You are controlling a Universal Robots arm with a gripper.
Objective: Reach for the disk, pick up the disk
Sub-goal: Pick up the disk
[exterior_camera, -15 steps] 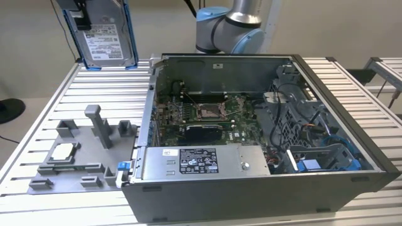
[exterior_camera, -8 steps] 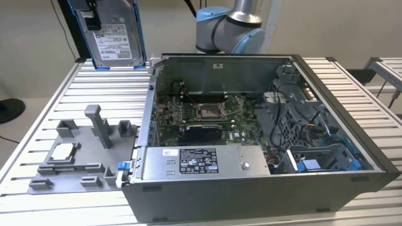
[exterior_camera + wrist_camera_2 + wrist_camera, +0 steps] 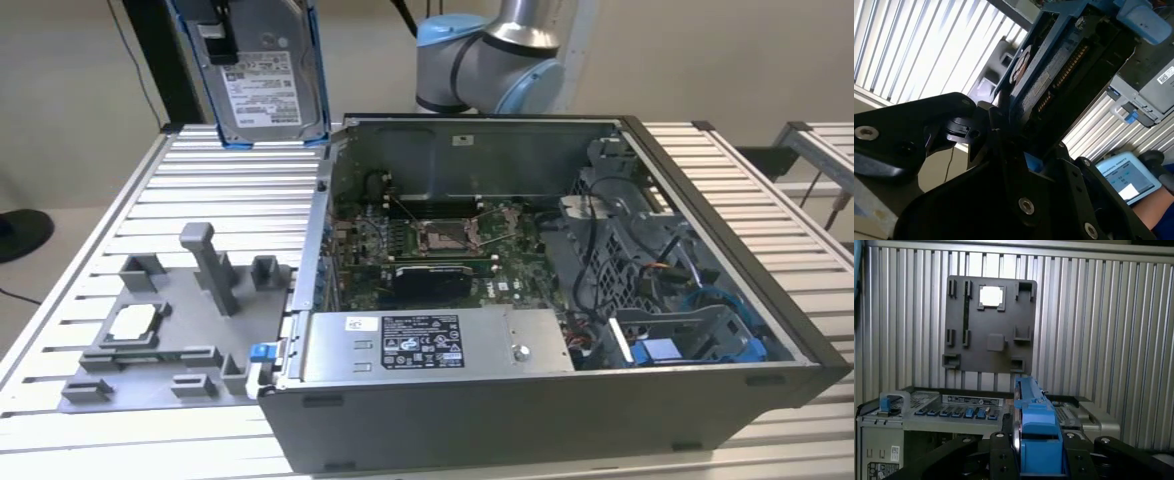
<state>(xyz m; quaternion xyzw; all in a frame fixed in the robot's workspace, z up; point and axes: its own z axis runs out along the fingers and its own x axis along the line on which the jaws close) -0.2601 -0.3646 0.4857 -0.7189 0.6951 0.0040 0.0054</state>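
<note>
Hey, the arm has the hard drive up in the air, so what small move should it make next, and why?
Probably nothing more than holding the grip shut and steady. The gripper is clamped on the disk, which hangs upright, clear above the slatted table and apart from the open computer case, so the pickup looks done.

- I see a table (image 3: pixel 160 190) topped with ribbed aluminium slats running side to side in the exterior view; it also shows in the first wrist view (image 3: pixel 1104 315).
- An open computer case (image 3: pixel 534 415) lies on its side on the slats, taking up the exterior view's right half of the table.
- A flat grey plate (image 3: pixel 160 330) with moulded brackets and one tall post (image 3: pixel 207 265) lies on the slats just beside the case, on the exterior view's left; I see it in the first wrist view too (image 3: pixel 989 325).
</note>
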